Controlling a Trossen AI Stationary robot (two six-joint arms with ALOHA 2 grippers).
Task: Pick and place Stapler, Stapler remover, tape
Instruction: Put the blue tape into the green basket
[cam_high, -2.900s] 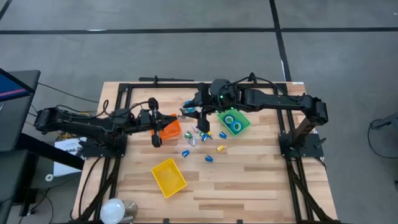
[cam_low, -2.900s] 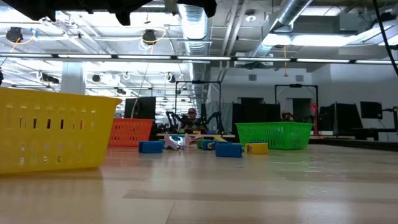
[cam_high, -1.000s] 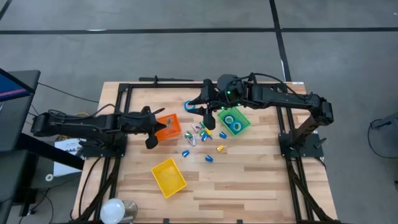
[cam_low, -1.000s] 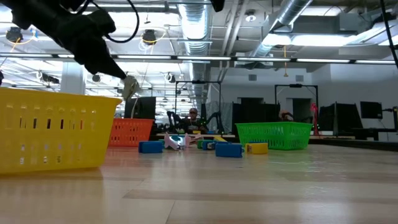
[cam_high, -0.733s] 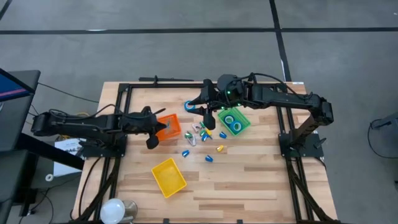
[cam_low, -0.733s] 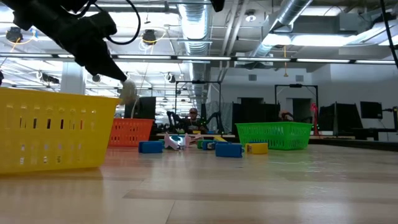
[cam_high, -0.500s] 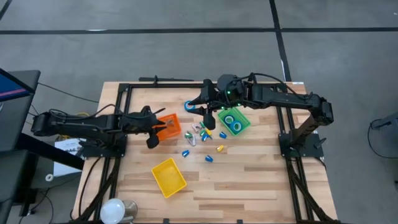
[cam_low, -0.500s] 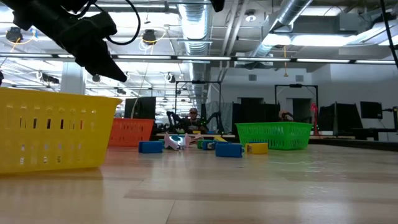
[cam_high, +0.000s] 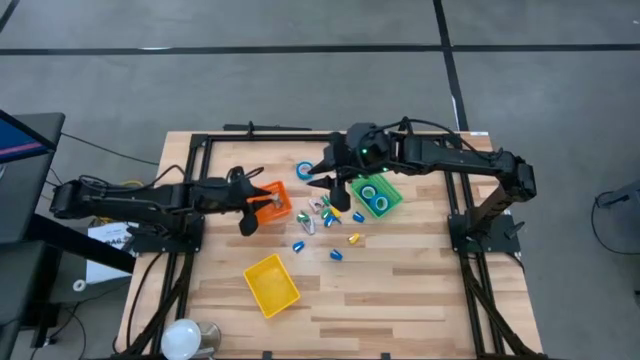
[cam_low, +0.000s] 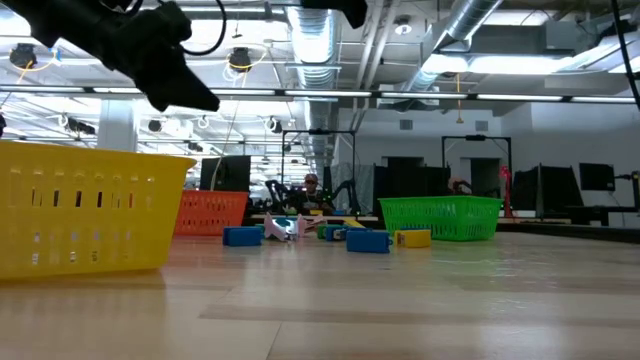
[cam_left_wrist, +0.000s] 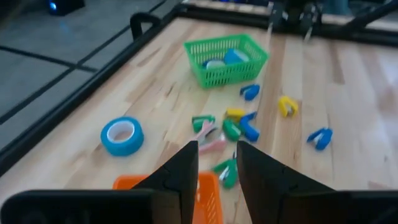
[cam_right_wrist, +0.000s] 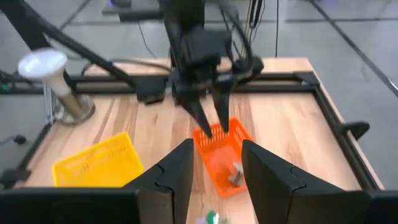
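My left gripper (cam_high: 260, 203) hangs open over the left edge of the orange bin (cam_high: 274, 203), nothing between its fingers (cam_left_wrist: 186, 168). A pale grey piece (cam_right_wrist: 236, 173) lies inside that bin. My right gripper (cam_high: 318, 180) hovers open and high above the table beside the green bin (cam_high: 376, 195), its fingers (cam_right_wrist: 171, 174) bare. One roll of blue tape (cam_high: 304, 171) lies flat on the wood near the far edge. Two more rolls (cam_high: 374, 196) sit in the green bin. Small blue, green and yellow staplers and removers (cam_high: 325, 215) are scattered between the bins.
A yellow bin (cam_high: 272, 283) stands toward the near edge, filling the left of the low view (cam_low: 85, 205). A black frame rail (cam_high: 250, 128) runs along the table's far edge. A white lamp (cam_high: 185, 338) stands at the near left corner. Bare wood lies at the near right.
My left gripper has opened and let go of a pale piece, which has fallen down into the orange bin. The gripper has then tipped up a little above the bin. My right gripper has tipped slightly and stayed in place.
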